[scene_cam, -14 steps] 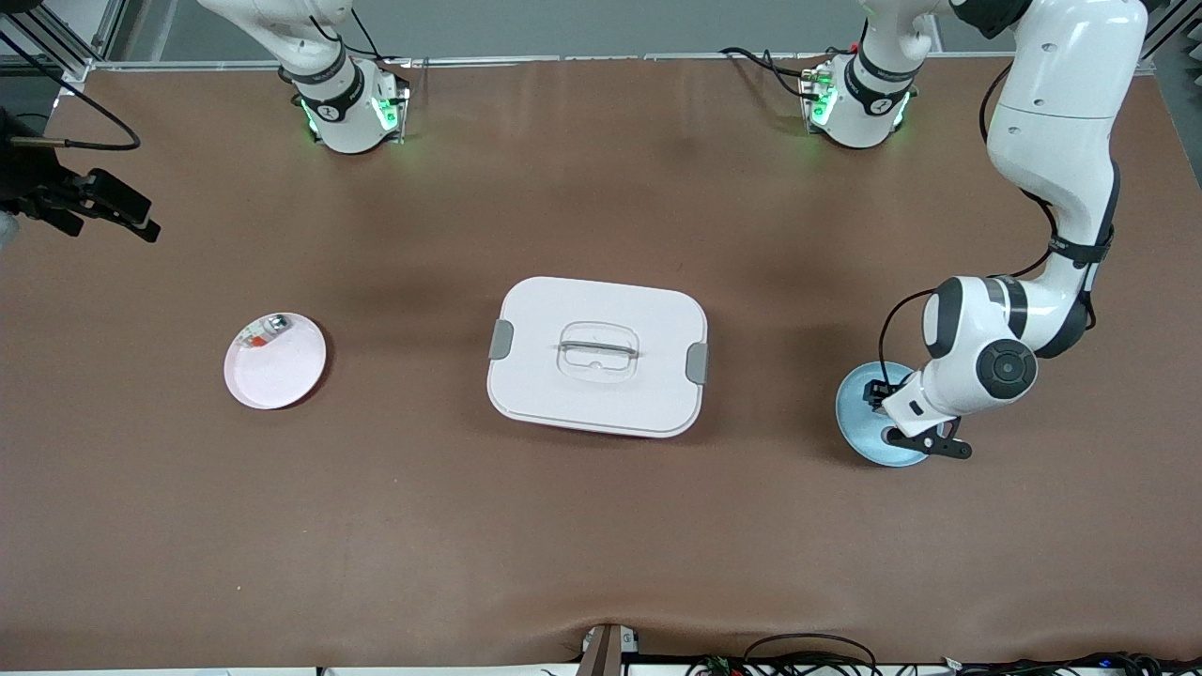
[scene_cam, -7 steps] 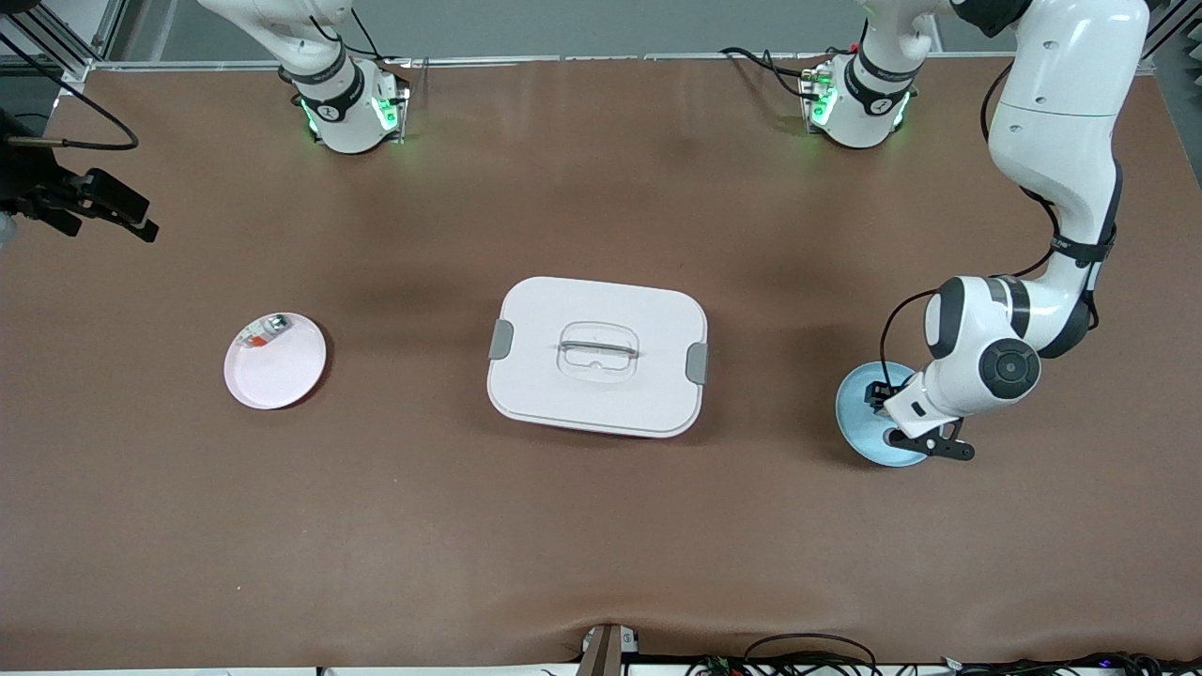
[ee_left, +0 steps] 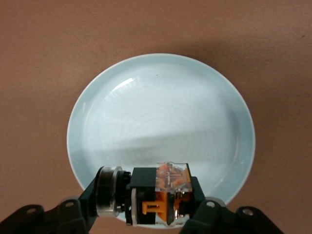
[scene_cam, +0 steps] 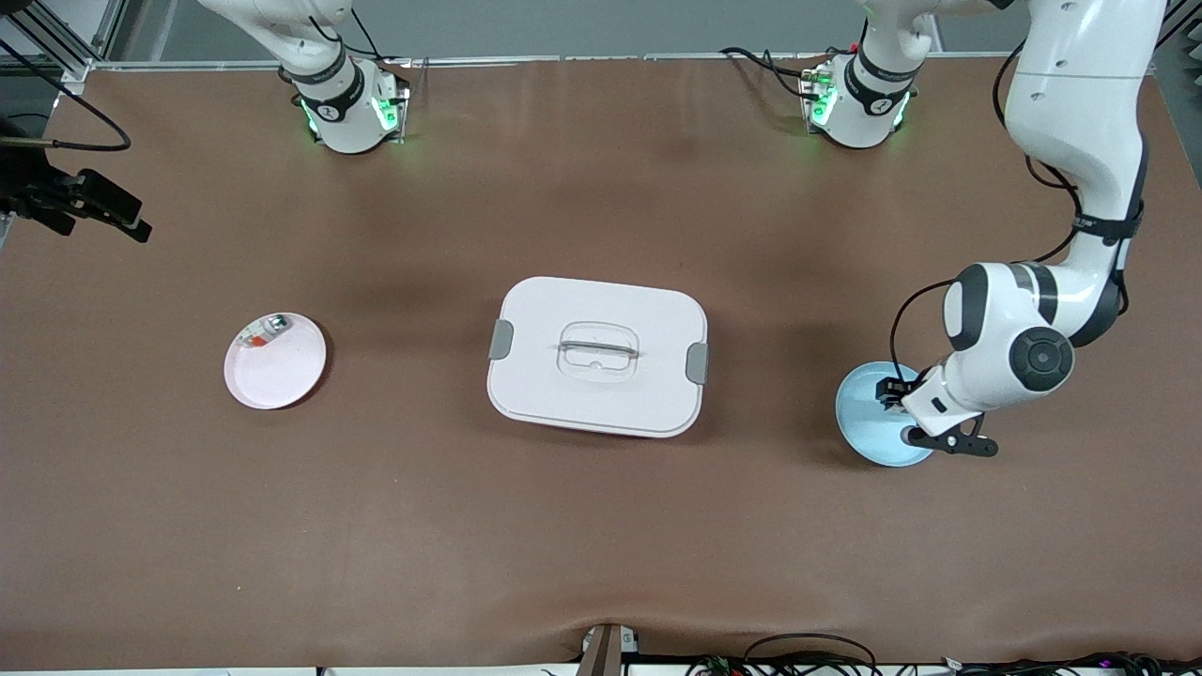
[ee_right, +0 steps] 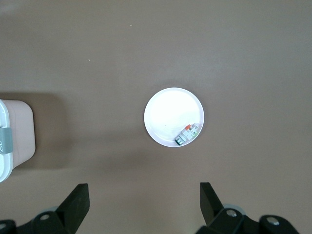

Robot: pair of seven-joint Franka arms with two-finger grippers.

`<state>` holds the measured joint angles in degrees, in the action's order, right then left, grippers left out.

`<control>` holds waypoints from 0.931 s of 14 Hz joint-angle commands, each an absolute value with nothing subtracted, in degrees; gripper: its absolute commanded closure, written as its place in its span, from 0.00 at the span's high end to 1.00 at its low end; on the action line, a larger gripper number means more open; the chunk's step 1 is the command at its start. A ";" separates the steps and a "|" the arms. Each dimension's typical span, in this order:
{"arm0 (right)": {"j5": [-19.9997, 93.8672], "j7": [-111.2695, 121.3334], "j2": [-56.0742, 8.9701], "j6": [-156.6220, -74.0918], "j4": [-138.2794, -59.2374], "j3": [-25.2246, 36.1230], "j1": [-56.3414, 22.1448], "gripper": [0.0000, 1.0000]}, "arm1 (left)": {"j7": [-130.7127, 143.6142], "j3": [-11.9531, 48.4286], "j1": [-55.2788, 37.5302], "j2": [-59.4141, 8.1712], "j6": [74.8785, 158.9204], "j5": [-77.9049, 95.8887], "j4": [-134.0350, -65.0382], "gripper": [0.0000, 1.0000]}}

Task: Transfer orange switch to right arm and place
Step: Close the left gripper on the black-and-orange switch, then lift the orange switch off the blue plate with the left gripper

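The orange switch [ee_left: 163, 192], a small black box with an orange, clear-capped face, sits clamped between the fingers of my left gripper [ee_left: 161, 201]. It hangs just above the rim of a light blue plate [ee_left: 161, 112], whose dish is bare. In the front view the left wrist [scene_cam: 939, 404] covers the switch over the blue plate [scene_cam: 864, 422] at the left arm's end. My right gripper [ee_right: 144, 195] is open and holds nothing, high over the table near a pink plate [ee_right: 168, 114].
A white lidded box [scene_cam: 597, 357] with grey clips stands at the table's middle. The pink plate [scene_cam: 282, 371] toward the right arm's end holds a small clear-and-silver piece with a red bit [scene_cam: 263, 333]. Cables lie along the front edge.
The left wrist has shifted a little toward the left arm's end of the table, still over the blue plate with the switch held. The right arm has barely drifted.
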<state>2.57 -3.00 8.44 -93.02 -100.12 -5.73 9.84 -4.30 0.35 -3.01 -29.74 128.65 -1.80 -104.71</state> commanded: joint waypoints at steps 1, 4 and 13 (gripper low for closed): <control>2.64 -2.29 8.88 -92.72 -100.28 -6.15 10.46 1.00 | -2.03 0.53 -3.25 -25.33 123.86 -0.70 -105.21 0.28; 1.85 -2.37 8.88 -93.08 -100.28 -6.24 10.37 1.00 | -0.62 1.67 -3.25 -21.72 117.01 0.17 -103.54 0.28; 0.88 -2.20 8.88 -93.34 -100.72 -6.50 10.11 1.00 | 11.50 6.76 -3.43 -18.81 90.98 6.23 -86.23 0.28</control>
